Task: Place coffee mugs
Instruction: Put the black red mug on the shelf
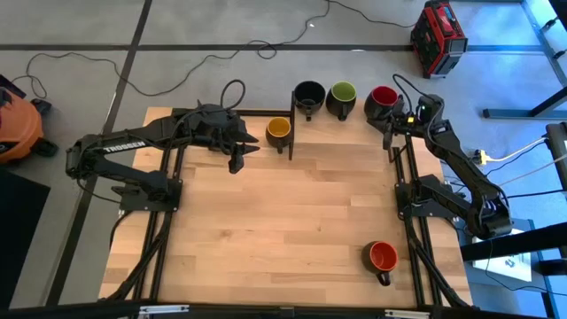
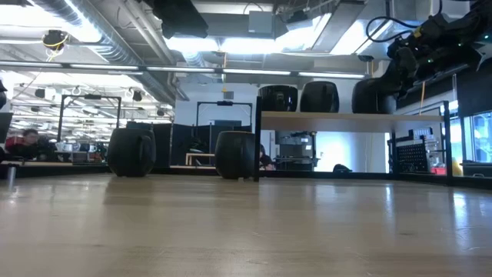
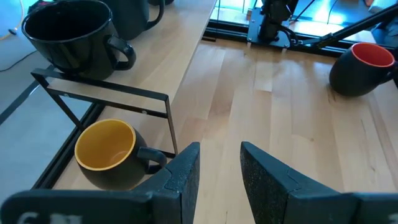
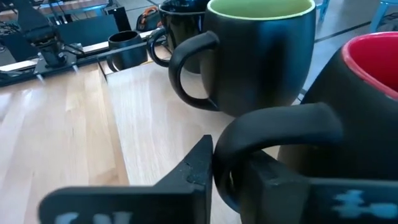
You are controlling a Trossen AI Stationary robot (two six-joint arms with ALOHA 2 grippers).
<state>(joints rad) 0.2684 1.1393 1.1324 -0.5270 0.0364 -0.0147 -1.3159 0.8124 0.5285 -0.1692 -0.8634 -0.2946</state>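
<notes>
A low shelf (image 1: 354,122) at the table's far edge carries three coffee mugs: black inside (image 1: 309,95), green inside (image 1: 342,94) and red inside (image 1: 383,97). My right gripper (image 1: 391,116) is shut on the red mug (image 4: 373,93), which stands upright on the shelf top. A yellow-inside mug (image 1: 278,129) stands on the table just outside the shelf's left end. Just left of it, my left gripper (image 1: 241,159) hangs open above the table, holding nothing. An orange-red-inside mug (image 1: 382,257) stands at the near right. My right gripper has the red mug's handle (image 4: 227,186) between its two fingers (image 4: 196,168), at the lower part of the loop. The fingers come nearly level from the table's right side. The mug stands upright with its base on the shelf top.
Another black mug (image 4: 124,46) stands on the table beside the left arm, seen in the low view (image 2: 131,151) left of the yellow one (image 2: 236,154). The shelf's thin metal frame (image 3: 112,93) stands close to my left gripper. Bare wood fills the table's middle.
</notes>
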